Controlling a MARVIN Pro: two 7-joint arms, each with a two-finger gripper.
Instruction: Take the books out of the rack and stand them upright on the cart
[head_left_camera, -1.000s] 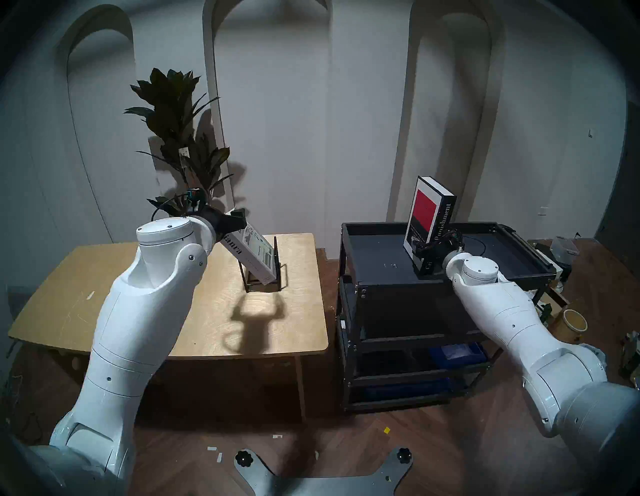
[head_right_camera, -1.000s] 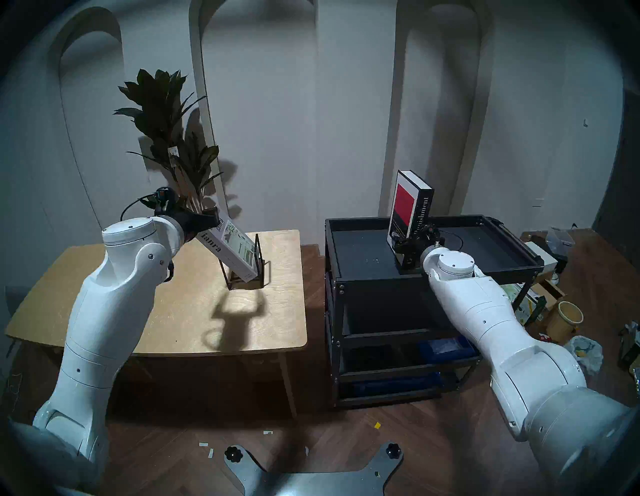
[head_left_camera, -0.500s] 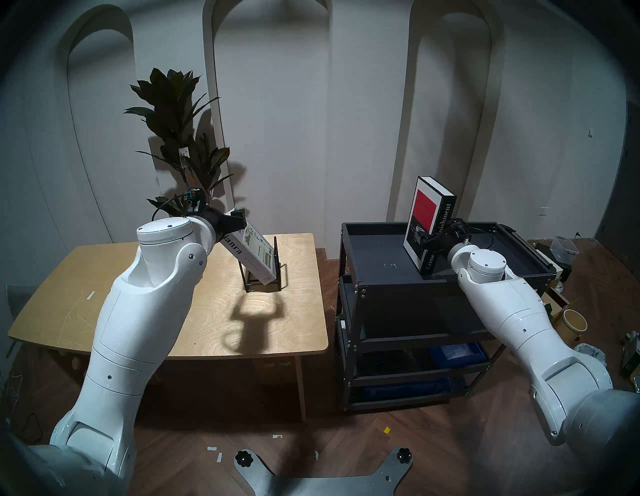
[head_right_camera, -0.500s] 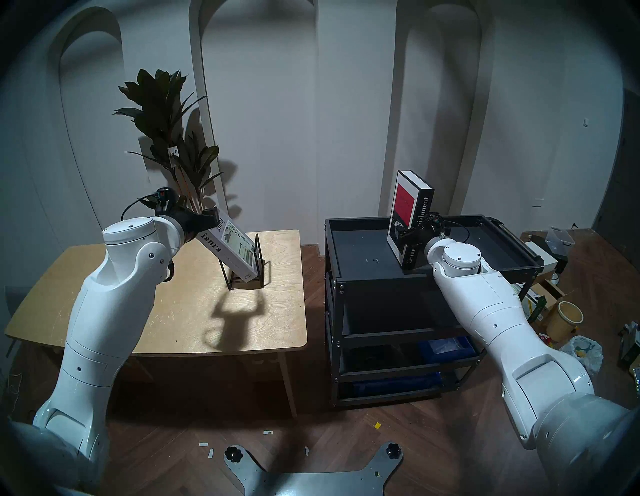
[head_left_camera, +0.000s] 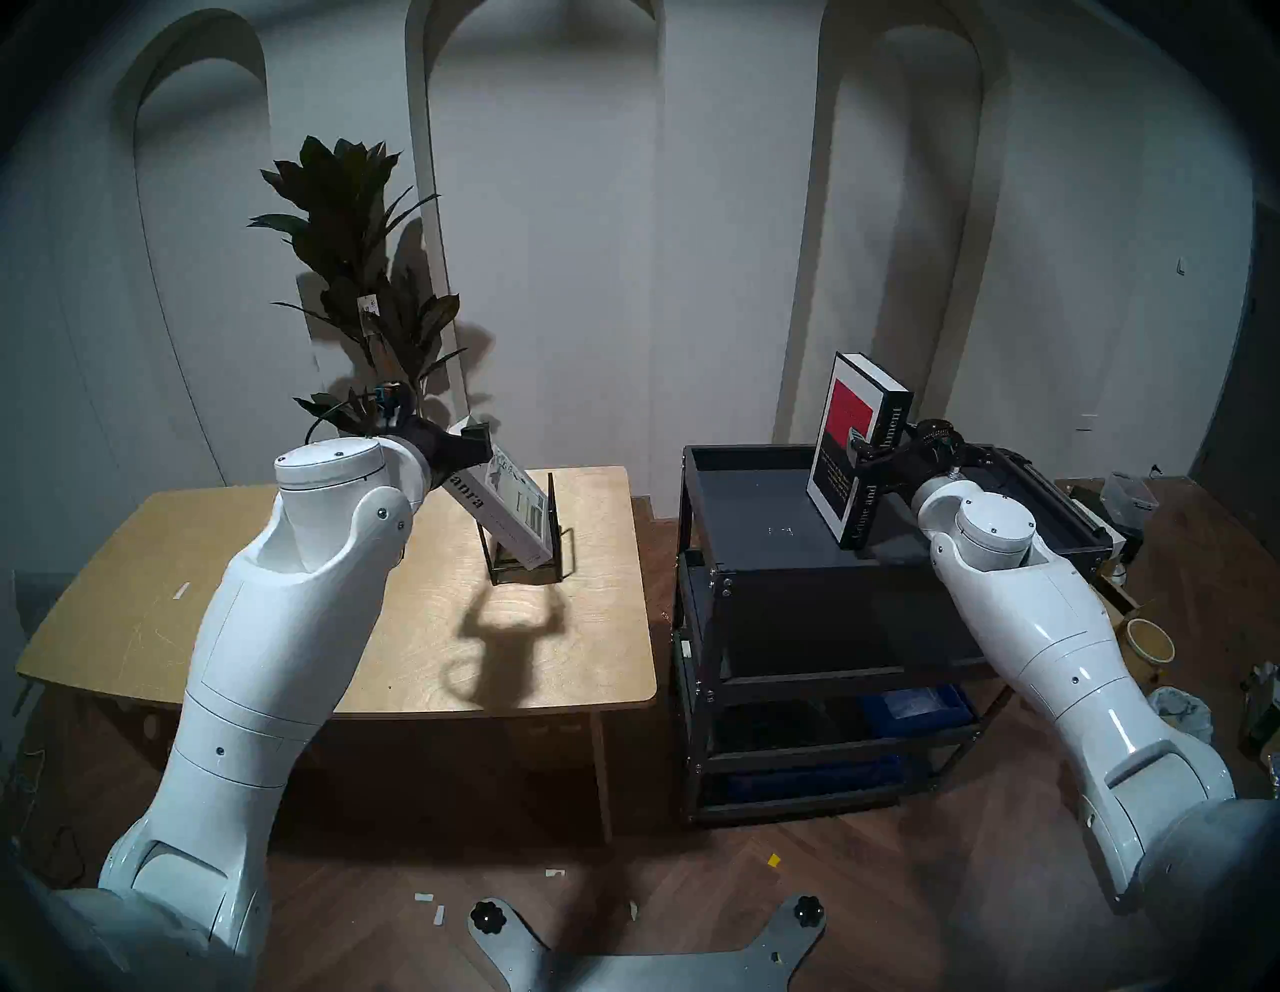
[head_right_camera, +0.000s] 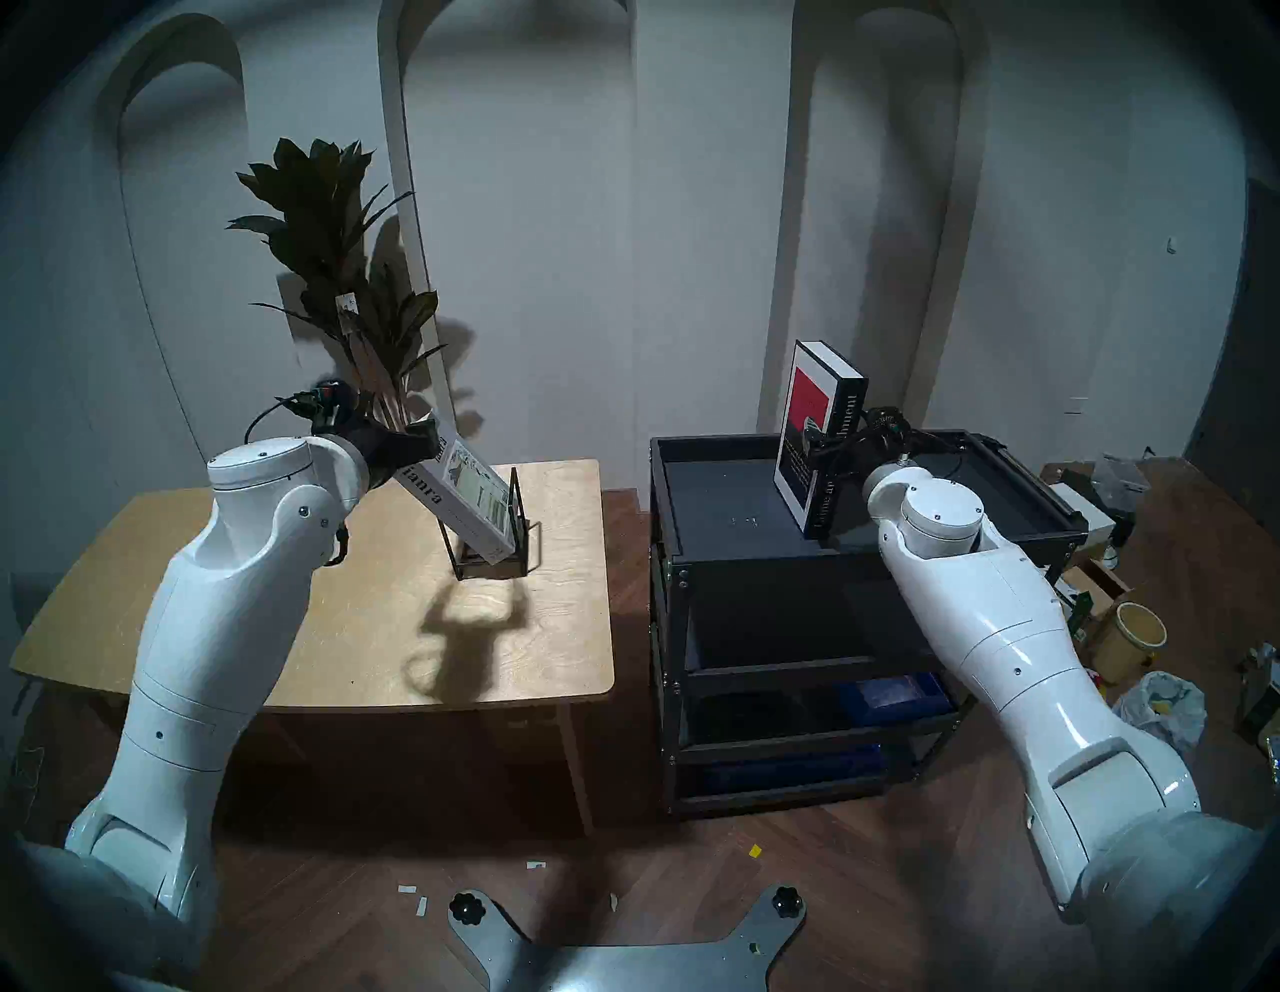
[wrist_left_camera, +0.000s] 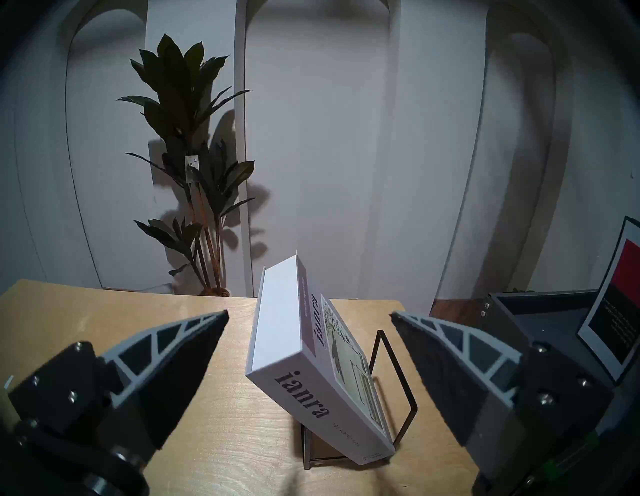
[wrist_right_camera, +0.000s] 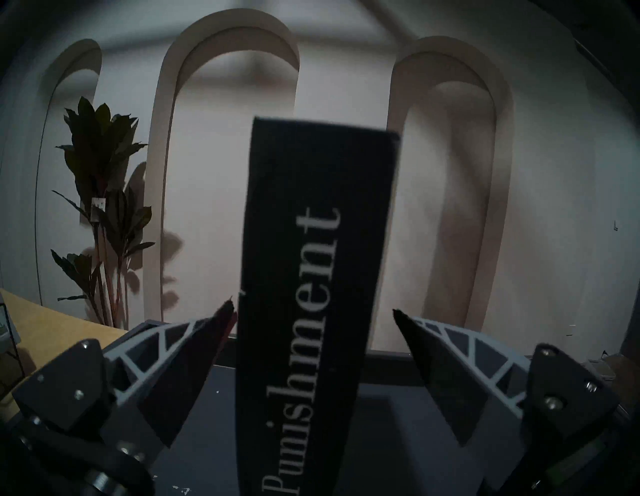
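Note:
The black book with the red-black cover stands upright on the cart's top shelf. My right gripper is open around its spine; in the right wrist view the left finger is close against the cover and the right finger stands clear. The pale "ianra" book leans to the left in the black wire rack on the wooden table. My left gripper is open, with its fingers apart on either side of the book's upper end and not touching it.
A tall potted plant stands behind the table's far edge. The cart's lower shelves hold blue bins. A cream bucket and clutter lie on the floor to the cart's right. A strip of floor separates the table and the cart.
My right gripper has moved up along the black book's spine and slightly back; the book has stayed upright in place. My left gripper and the pale book have barely moved.

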